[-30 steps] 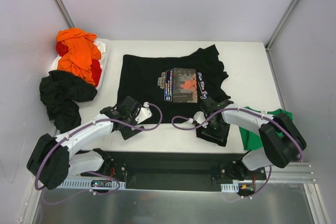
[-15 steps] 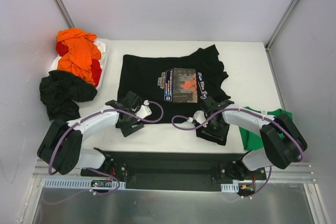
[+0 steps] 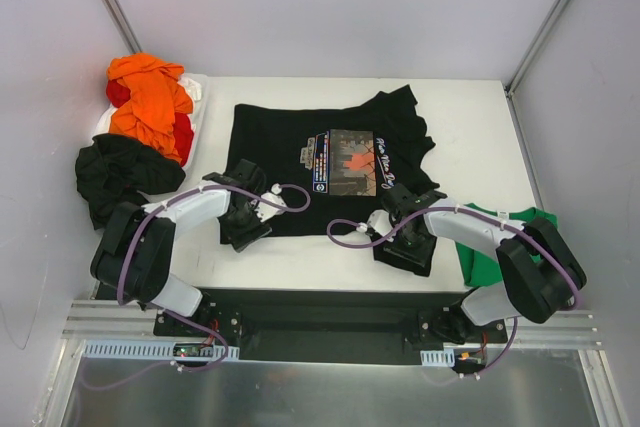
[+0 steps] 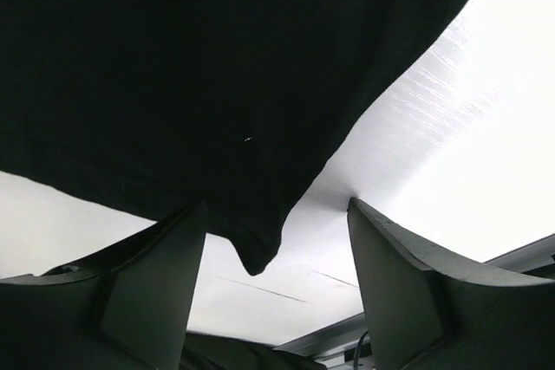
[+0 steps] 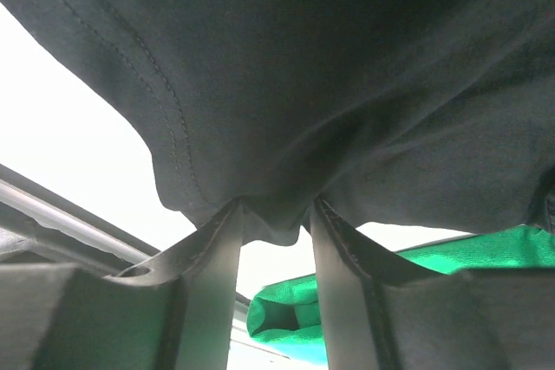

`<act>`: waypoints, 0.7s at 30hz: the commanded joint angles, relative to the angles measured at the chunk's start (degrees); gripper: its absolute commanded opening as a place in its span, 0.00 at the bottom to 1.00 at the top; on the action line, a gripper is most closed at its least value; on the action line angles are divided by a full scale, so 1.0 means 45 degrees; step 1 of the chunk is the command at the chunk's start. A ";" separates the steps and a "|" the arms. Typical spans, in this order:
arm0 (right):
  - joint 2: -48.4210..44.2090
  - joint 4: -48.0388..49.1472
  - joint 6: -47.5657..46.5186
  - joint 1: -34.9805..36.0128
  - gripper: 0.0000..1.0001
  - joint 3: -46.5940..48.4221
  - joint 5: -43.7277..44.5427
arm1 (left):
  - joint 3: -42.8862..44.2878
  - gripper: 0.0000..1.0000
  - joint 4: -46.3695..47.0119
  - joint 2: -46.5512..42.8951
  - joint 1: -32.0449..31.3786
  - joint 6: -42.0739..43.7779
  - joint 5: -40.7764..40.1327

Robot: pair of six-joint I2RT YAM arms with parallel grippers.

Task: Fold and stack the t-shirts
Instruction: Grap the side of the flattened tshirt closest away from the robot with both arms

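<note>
Right gripper [image 5: 270,224] is clenched on the hem of the black printed t-shirt [image 3: 290,142]; left gripper [image 4: 277,253] is spread about its corner. An orange t-shirt [image 3: 148,97] and a red t-shirt [image 3: 183,135] are heaped in a white bin [image 3: 197,87].

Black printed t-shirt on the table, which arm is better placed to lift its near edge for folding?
Right, probably. The right pincer has the black printed t-shirt hem bunched between its fingers, while the left pincer stands wide open, with the shirt's corner lying loose between them.
</note>
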 commanded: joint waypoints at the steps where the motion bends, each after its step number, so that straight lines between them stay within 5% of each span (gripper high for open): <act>1: -0.0228 -0.0087 -0.0174 0.0056 0.38 0.0111 0.0178 | -0.0287 0.62 0.1085 0.0898 0.0346 0.0610 -0.0047; 5: 0.0065 -0.0047 -0.0291 0.0037 0.29 0.0170 0.0218 | -0.0170 0.49 0.0929 0.0996 0.0541 0.0708 -0.0027; 10: 0.0163 -0.0047 -0.0330 0.0037 0.01 0.0150 0.0237 | -0.0150 0.28 0.0753 0.1016 0.0776 0.0864 -0.0007; 14: -0.0090 -0.0319 -0.0291 0.0056 0.01 0.0228 0.0101 | -0.0034 0.00 0.0713 0.0938 0.0854 0.0786 -0.0027; 21: -0.0987 -0.1374 -0.0389 0.0056 0.01 0.0579 0.0003 | 0.0358 0.00 0.0402 0.0568 0.0854 0.0415 -0.0007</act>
